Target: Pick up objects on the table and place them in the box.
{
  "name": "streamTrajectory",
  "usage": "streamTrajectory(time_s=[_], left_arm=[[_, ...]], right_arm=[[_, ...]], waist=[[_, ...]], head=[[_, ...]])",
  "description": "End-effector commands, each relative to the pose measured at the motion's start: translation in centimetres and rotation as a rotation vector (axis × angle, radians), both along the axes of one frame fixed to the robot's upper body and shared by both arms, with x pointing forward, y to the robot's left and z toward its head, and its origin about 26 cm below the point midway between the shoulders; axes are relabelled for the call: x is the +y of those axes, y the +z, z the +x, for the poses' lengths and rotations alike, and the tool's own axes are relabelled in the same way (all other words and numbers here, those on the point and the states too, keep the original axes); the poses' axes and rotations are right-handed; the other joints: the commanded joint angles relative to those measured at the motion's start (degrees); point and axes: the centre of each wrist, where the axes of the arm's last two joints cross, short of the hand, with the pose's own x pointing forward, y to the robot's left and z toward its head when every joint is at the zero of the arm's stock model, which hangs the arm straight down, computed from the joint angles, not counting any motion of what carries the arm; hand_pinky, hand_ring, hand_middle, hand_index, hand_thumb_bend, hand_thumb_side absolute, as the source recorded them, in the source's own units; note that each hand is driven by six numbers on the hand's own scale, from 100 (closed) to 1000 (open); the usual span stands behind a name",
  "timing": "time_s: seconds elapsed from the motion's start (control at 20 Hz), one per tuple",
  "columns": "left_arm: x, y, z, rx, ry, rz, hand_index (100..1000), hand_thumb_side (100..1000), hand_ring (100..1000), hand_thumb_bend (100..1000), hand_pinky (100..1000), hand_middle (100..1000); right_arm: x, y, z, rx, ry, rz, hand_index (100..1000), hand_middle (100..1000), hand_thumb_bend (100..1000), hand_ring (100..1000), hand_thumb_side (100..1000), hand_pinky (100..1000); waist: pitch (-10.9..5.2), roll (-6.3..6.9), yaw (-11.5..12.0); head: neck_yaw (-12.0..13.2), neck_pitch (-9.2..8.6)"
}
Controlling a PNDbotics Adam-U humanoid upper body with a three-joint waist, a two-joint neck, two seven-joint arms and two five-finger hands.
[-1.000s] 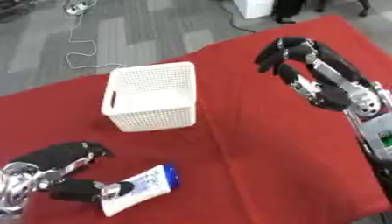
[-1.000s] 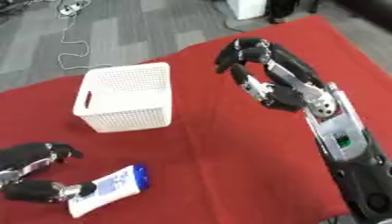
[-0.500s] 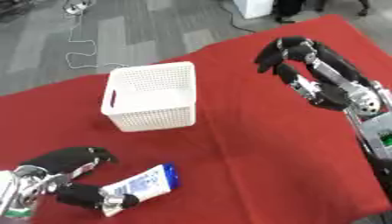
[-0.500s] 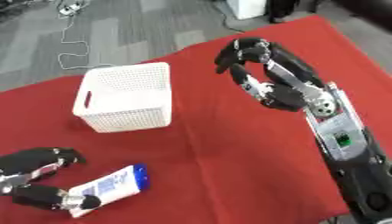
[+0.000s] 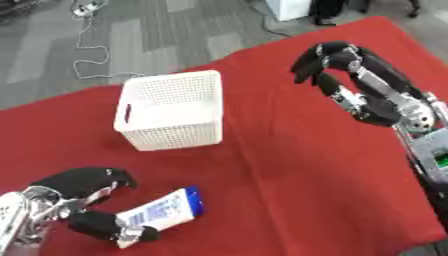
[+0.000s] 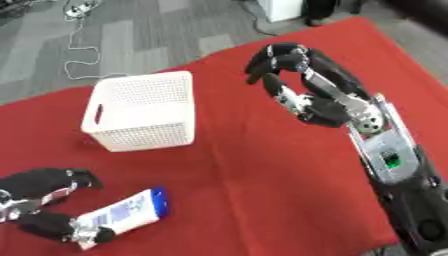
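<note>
Left hand (image 5: 74, 200) at the table's (image 5: 297, 165) near left corner: thumb touching the white end of a white tube (image 5: 159, 215) with blue print and a blue end, fingers curled above it. The tube lies flat on the red cloth. White perforated box (image 5: 171, 109) toward the far left, apparently empty. Right hand (image 6: 293, 80) raised over the right side, fingers curled, holding nothing.
</note>
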Motion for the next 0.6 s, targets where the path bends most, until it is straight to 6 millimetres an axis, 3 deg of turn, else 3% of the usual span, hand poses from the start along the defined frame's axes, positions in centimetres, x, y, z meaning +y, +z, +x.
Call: streamTrajectory(time_s=[0.05, 0.6], left_arm=[[-0.25, 0.61, 0.25, -0.029, -0.028, 0.024, 919, 1000, 863, 776, 868, 898], [-0.24, 0.83, 0.78, -0.09, -0.081, 0.154, 899, 1000, 898, 756, 899, 919]], right_arm=[[0.06, 1.19, -0.07, -0.035, 0.012, -0.019, 683, 680, 108, 638, 1000, 464], [0.08, 1.29, -0.04, -0.036, 0.016, -0.019, 682, 680, 110, 639, 1000, 464]], waist=[[-0.46, -0.15, -0.18], [-0.56, -0.01, -0.37]], head=[[-0.14, -0.25], [-0.3, -0.25]])
